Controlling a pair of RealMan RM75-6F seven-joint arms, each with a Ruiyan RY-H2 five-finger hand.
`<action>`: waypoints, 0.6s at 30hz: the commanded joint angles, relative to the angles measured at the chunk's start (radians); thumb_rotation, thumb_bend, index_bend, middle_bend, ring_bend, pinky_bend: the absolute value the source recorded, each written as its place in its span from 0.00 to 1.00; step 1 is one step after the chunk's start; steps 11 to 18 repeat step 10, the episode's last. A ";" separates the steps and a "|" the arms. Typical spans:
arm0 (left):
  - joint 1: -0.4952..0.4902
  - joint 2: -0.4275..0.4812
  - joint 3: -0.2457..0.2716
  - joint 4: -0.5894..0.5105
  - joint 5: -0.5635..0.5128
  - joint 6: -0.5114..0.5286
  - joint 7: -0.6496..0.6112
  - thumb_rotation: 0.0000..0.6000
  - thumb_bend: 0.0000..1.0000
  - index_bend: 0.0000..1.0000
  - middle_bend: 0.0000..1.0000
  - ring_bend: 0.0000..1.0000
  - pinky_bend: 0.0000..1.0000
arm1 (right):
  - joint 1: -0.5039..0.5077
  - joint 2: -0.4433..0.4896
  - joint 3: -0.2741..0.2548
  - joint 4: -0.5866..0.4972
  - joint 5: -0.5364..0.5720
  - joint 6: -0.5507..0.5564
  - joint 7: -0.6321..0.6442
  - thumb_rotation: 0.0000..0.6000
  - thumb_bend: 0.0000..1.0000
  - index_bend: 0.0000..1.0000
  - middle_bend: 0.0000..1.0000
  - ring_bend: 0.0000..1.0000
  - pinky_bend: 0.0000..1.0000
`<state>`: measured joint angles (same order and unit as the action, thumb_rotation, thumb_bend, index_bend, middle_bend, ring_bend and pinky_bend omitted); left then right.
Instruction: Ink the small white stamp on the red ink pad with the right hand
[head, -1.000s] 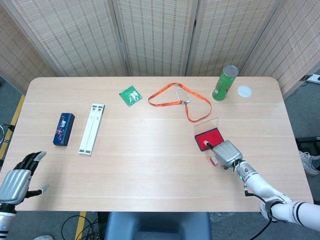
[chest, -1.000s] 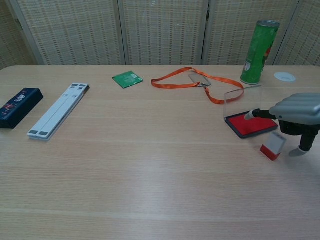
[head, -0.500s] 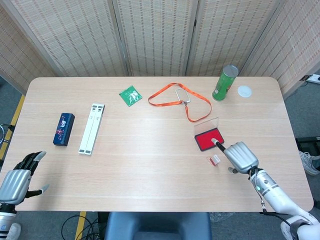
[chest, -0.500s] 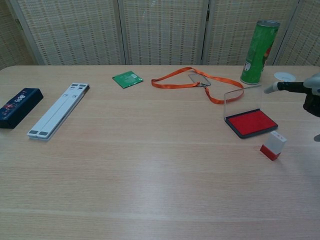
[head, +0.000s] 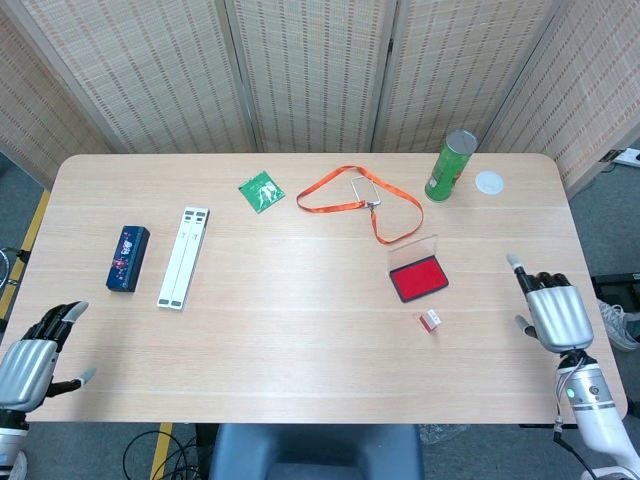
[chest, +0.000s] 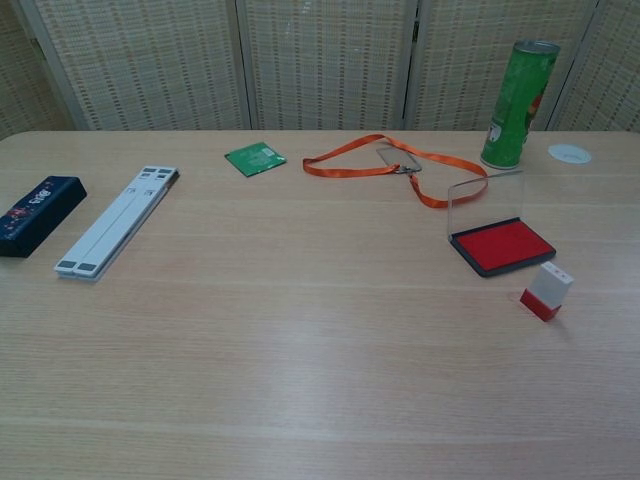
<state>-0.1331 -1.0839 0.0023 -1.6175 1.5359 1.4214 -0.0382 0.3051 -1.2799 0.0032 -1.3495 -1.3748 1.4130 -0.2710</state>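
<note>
R hand (head: 556, 314) has pulled back to the right edge of frame, open w/ nothing in it, leaving the stamp (head: 430, 320) on the table just below the ink pad (head: 419, 281), centre-right, so inking looks undone; L hand (head: 30, 355) open, lower left.

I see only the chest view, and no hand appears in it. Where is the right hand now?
Observer: In the head view the right hand is near the table's right edge, right of the stamp, not touching it.
Operator: Does it hold something?
Observer: No, it holds nothing; fingers apart.
Operator: And the left hand?
Observer: The left hand is at the near left corner, holding nothing, far from the ink pad.
</note>
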 joint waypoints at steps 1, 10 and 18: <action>-0.001 -0.001 0.002 0.001 0.003 -0.002 -0.001 1.00 0.23 0.00 0.14 0.12 0.28 | -0.042 -0.021 0.033 0.015 0.021 0.029 0.044 1.00 0.16 0.00 0.19 0.15 0.18; 0.003 0.002 0.002 0.000 0.002 0.004 -0.006 1.00 0.23 0.00 0.14 0.12 0.28 | -0.053 0.023 0.015 -0.035 -0.020 -0.019 0.103 1.00 0.13 0.00 0.00 0.00 0.00; 0.003 0.002 0.002 0.000 0.002 0.004 -0.006 1.00 0.23 0.00 0.14 0.12 0.28 | -0.053 0.023 0.015 -0.035 -0.020 -0.019 0.103 1.00 0.13 0.00 0.00 0.00 0.00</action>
